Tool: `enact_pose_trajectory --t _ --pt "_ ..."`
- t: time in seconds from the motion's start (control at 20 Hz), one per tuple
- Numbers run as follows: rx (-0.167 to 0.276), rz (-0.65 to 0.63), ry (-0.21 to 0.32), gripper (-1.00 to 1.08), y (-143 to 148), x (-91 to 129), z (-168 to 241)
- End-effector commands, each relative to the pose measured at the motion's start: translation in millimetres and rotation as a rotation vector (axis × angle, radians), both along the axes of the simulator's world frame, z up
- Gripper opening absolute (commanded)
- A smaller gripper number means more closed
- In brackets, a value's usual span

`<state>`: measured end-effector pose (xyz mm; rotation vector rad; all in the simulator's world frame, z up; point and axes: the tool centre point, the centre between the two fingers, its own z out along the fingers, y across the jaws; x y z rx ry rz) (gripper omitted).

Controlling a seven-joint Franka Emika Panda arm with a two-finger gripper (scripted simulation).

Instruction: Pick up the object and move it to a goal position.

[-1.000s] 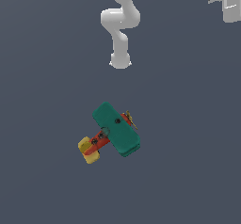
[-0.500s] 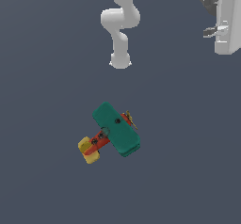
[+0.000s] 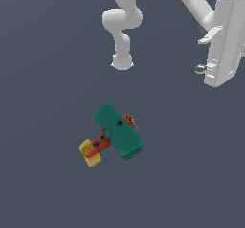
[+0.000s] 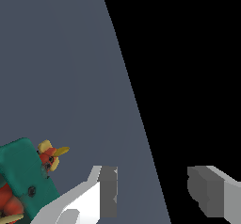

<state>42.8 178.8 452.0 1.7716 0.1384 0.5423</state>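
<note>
Exterior view, toy biplane (image 3: 116,135): it is lying on the dark grey floor (image 3: 43,69), a little below the middle of the picture. Its teal-green wings are facing up, its yellow tail is pointing to the lower left and its yellow propeller to the upper right.
Exterior view, arm: the white base (image 3: 122,23) is standing at the top middle, and the white hand is hanging at the exterior view's right edge.
Exterior view, gripper (image 3: 205,55): it is staying well apart from the biplane and touching nothing.
Wrist view, toy biplane (image 4: 21,176): it is showing in one corner, with the green wing, red body and yellow propeller.
Wrist view, gripper (image 4: 151,192): the two grey fingers (image 4: 108,191) are standing spread, with an empty gap between them; the plane is lying beside them, not between.
</note>
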Motion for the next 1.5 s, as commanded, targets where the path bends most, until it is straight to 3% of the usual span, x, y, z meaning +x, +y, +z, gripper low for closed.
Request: enact_pose_trajectory --t 0.0,0.75,1.45 --pt "-0.025 -0.006 0.018 0.28 -2 7 -19" --pt "-0.133 -0.040 0.149 0.28 -34 41 -147" --pt "-0.176 -0.074 0.282 0.28 -80 50 -267"
